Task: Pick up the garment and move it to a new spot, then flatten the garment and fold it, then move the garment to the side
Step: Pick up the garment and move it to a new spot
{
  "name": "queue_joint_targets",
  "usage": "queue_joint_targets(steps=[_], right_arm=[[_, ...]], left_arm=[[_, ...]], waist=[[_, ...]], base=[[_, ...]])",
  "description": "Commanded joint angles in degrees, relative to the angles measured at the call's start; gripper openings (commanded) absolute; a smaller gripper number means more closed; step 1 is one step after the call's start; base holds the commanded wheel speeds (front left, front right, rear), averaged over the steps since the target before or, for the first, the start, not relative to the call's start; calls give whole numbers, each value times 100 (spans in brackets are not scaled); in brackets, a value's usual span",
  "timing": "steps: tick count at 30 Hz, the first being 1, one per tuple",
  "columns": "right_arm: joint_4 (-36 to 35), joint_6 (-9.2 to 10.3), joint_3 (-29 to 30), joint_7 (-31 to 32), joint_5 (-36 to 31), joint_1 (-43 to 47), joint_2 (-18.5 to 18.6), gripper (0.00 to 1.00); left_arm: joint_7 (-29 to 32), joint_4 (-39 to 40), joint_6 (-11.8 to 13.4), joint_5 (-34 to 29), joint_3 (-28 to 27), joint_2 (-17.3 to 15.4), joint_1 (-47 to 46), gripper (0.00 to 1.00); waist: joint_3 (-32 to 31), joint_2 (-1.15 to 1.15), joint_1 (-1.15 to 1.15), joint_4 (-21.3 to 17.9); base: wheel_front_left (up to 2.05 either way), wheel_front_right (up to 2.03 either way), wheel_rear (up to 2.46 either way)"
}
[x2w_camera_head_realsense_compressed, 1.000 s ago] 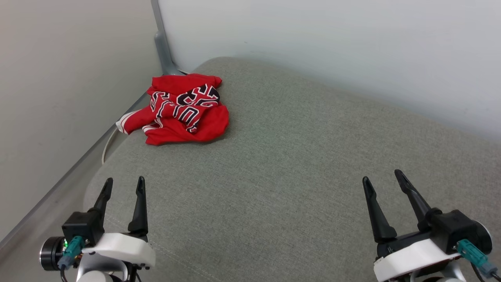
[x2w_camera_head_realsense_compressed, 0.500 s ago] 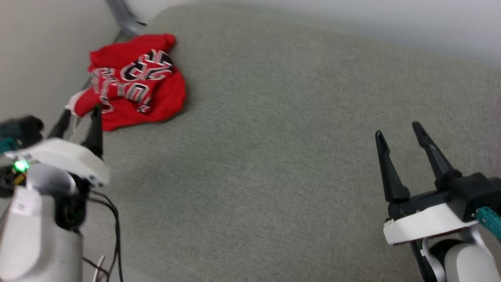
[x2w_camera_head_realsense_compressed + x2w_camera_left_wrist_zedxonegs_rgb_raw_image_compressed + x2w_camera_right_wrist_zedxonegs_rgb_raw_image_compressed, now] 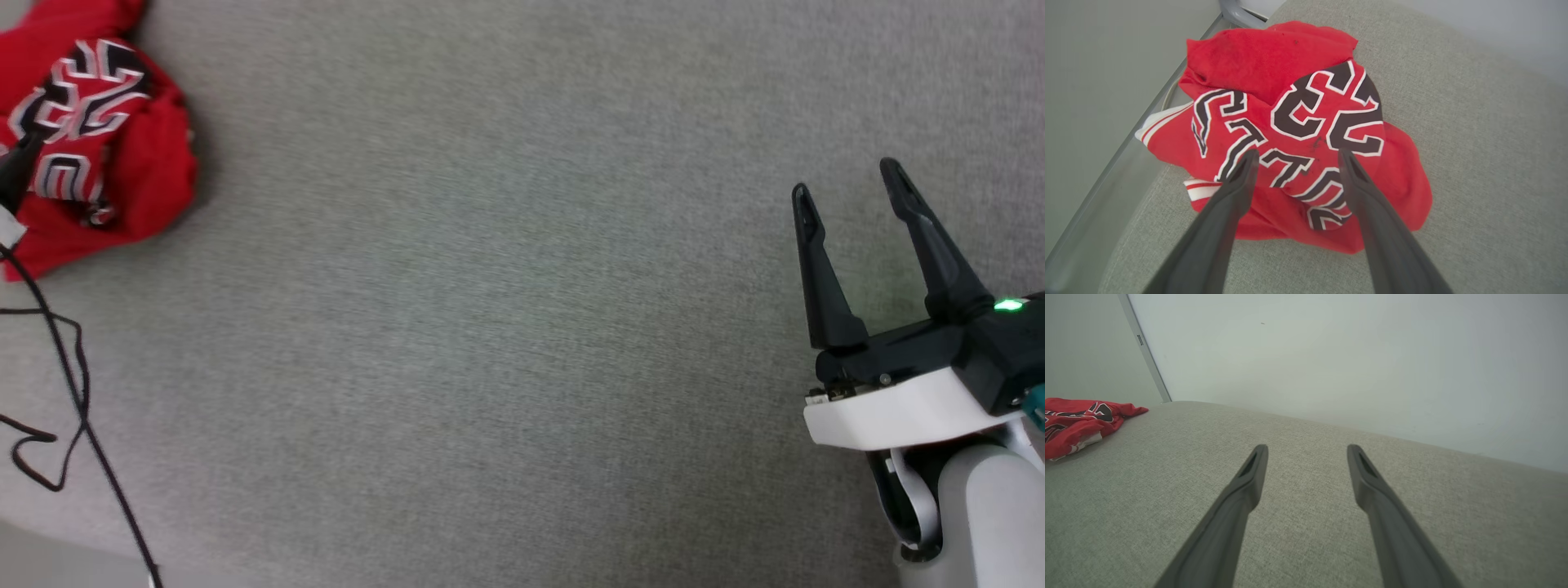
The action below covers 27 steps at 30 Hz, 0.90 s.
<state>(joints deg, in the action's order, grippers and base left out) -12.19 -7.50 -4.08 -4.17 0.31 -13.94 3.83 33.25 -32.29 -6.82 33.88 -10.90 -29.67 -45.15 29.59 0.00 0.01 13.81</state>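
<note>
Approaching tool: the left gripper (image 3: 1298,152), two long dark fingers, stood spread wide with nothing between them.
Garment: a crumpled bright red jersey with black, white-outlined lettering (image 3: 1290,81) lay bunched at the far left edge of the grey woven cushion (image 3: 490,327), close to the pale wall; a white, red-striped panel poked out toward the cushion's edge.
Key relation: the jersey sat straight ahead of and below the left fingers, whose tips framed the lettered middle of the heap; whether they touched cloth could not be told.
Long axis: none clear, as the heap was a rounded mound.
Nearer arm: the left, plainly; the right gripper (image 3: 847,180), likewise spread and empty, hovered over bare cushion well apart, with the jersey off to its left.
Writing: "23" read plainly, upside down in the left wrist view; the letters beneath were too folded to read as a word; no brand label could be made out.
Next move, as judged: a short descent and a pinch on the lettered fold.
</note>
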Motion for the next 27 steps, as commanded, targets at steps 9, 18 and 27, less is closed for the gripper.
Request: queue_joint_targets(steps=[9, 18, 27], right_arm=[[-308, 2, -5, -35, -74, -313, 65, 100], [-350, 2, 42, -32, -32, -337, 83, 100], [53, 2, 192, -249, 85, 33, -31, 100]], left_arm=[[1595, -997, 255, 291, 108, -297, -306, 100], [1127, -1273, 160, 184, 315, -68, -333, 0], [-1219, -1288, -59, -411, 883, -295, -524, 0]], waist=[[812, 0, -1, -457], [655, 0, -1, -416], [-492, 0, -1, -229]], base=[[0, 0, 0], [0, 0, 0], [0, 0, 0]])
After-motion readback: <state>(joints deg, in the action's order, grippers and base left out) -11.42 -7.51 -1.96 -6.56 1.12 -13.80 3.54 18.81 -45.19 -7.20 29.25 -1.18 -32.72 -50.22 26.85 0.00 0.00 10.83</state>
